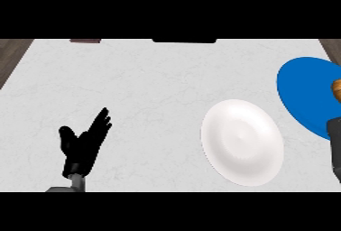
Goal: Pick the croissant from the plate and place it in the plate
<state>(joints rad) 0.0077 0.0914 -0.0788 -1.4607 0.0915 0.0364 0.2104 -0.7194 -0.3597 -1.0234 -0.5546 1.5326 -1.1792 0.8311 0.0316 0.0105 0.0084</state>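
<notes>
Head view, looking down on the tabletop (146, 81). Your right hand (332, 128) enters at the view's right edge as a narrow dark strip, most of it cut off by the frame; you cannot tell whether it is spread or closed, nor whether it holds anything. It lies over the near part of the blue plate (303, 92). Just beyond it, also cut by the edge, sits the croissant (337, 90), of which only a brown sliver shows on the blue plate. Whether hand and croissant touch cannot be read here.

To the left of the blue plate, just beside it, is the white plate (241, 142), with nothing on it. By the task it is probably the destination. Far across the tabletop, at lower left, your left hand (83, 144) rests open with its fingers upright and apart, taking no part.

Handling, as a judgement: expect the croissant to be light, soft and flaky, with a crust that crushes or sheds under a hard pinch. Take it across its thick middle, thumb on one flank and fingers on the other, not by a tapered tip, which is likely to tear. Close only until it is held, lift it clear of the blue rim, and carry it the short way left to the white plate.
</notes>
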